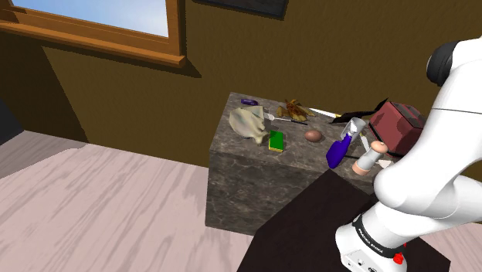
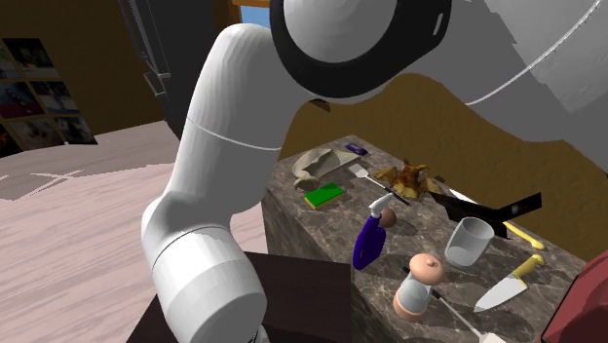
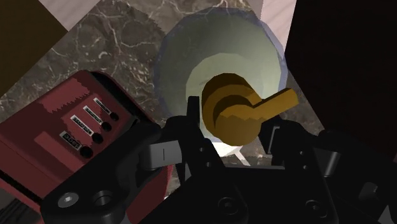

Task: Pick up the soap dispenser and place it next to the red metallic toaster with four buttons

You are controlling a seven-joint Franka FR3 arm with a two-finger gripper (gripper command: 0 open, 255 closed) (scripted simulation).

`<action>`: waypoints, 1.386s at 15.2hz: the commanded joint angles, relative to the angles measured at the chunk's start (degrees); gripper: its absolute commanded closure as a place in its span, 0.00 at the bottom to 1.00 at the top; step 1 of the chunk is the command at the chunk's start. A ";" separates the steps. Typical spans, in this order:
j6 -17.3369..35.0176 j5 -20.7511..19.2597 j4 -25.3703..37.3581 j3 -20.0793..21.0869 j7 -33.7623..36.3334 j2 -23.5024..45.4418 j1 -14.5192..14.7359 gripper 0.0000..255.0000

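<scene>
The soap dispenser (image 1: 369, 157) (image 2: 419, 283) has a pale, see-through body and a brown pump head. A peach and white mill stands upright on the marble counter (image 1: 247, 178), near the edge closest to the stand. The red toaster (image 1: 398, 124) (image 2: 587, 310) sits just beyond it. In the wrist view I look straight down on the dispenser's pale round body (image 3: 235, 70), with the toaster (image 3: 70, 127) and its row of buttons close beside it. My gripper (image 3: 234, 130) is at the dispenser's pump head, partly closed. Its fingers hold the pump head between them.
A purple spray bottle (image 1: 337, 151) (image 2: 370, 239) leans beside the peach and white mill. A glass cup (image 2: 470, 242), a knife (image 2: 507, 285), a black pan (image 2: 487, 209), a green sponge (image 1: 276, 140) and a crumpled cloth (image 1: 249, 122) share the counter. The dark stand (image 1: 309, 232) abuts it.
</scene>
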 commanded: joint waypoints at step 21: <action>5.47 4.18 -2.19 3.60 -2.19 4.24 -2.55 0.00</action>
